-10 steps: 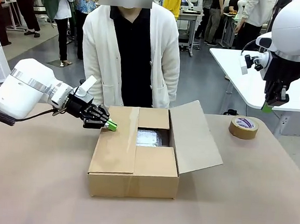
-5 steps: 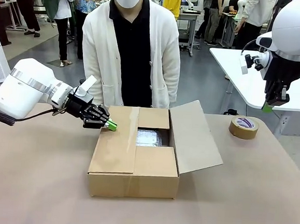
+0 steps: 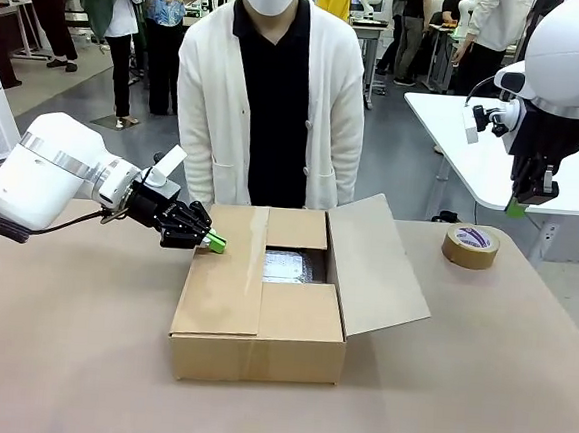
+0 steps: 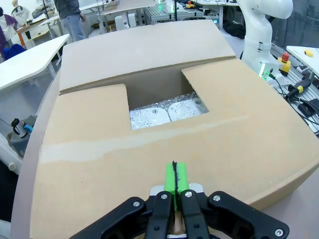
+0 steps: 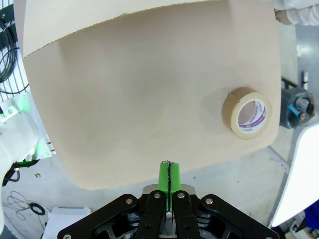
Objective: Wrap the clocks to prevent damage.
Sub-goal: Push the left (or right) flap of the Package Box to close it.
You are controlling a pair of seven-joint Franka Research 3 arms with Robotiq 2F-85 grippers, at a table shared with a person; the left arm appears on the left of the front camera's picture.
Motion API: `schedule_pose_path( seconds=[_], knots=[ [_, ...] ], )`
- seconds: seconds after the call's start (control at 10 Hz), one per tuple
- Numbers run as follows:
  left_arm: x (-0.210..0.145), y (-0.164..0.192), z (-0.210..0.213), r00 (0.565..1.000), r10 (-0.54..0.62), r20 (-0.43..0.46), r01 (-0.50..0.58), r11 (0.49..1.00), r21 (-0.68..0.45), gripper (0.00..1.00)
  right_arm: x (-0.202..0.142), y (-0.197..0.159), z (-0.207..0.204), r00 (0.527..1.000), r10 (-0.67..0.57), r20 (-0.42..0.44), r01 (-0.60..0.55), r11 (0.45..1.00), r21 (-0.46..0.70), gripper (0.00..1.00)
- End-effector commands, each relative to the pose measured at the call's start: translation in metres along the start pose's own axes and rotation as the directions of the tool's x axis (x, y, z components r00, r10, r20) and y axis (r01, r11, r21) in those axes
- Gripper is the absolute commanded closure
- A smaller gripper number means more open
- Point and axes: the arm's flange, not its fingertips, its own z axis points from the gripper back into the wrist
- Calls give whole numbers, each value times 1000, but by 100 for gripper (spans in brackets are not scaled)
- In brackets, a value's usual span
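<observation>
the clocks (image 3: pixel 291 267) sit wrapped inside the box (image 3: pixel 258 357), mid-frame. with your left gripper (image 3: pixel 214 242) pinched together at the left flap (image 3: pixel 224 287), press flat and slowly; right gripper (image 3: pixel 516 206), upper right, pinched together too.

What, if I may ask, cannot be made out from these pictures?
- The clocks: front and left wrist views show just a patch of silvery wrap; the flaps of the cardboard box hide the rest, including any dial.
- The tape roll: its label print is too small to read in the front and right wrist views.
- The left gripper: whether its shut tips touch the box flap can't be told in either view.
</observation>
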Motion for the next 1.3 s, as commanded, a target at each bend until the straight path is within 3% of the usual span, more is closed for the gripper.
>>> schedule_pose_path(
  seconds=[0.0,0.1,0.2,0.3,0.4,0.6,0.8,1.0,1.1,1.2],
  knots=[
    [-5,1,-1,1000,8,-5,-8,1000,6,100,0,0,0,1000,0,0,0,1000,0,99],
    [-5,1,-1,1000,8,-5,-8,1000,6,100,2,-14,-5,992,122,16,-122,992,7,99],
    [-5,1,-1,1000,8,-5,-8,1000,6,100,0,-24,-13,944,325,60,-325,946,-8,99],
    [-5,1,-1,1000,8,-5,-8,1000,6,100,-8,-34,-23,853,514,89,-509,858,-69,99],
    [-5,1,-1,1000,8,-5,-8,1000,6,100,-10,-43,-28,803,550,230,-549,833,-73,99],
    [-5,1,-1,1000,8,-5,-8,1000,6,100,-3,-56,-40,750,437,497,-493,870,-21,99],
    [-5,1,-1,1000,8,-5,-8,1000,6,100,-1,-49,-78,728,207,654,-362,926,110,99],
    [-5,1,-1,1000,8,-5,-8,1000,6,100,7,-41,-100,668,103,737,-299,944,139,99],
    [-5,1,-1,1000,8,-5,-8,1000,6,100,6,-34,-111,683,92,725,-254,960,118,99],
    [-5,1,-1,1000,8,-5,-8,1000,6,100,1,-30,-111,733,67,677,-172,981,88,99]
  ],
)
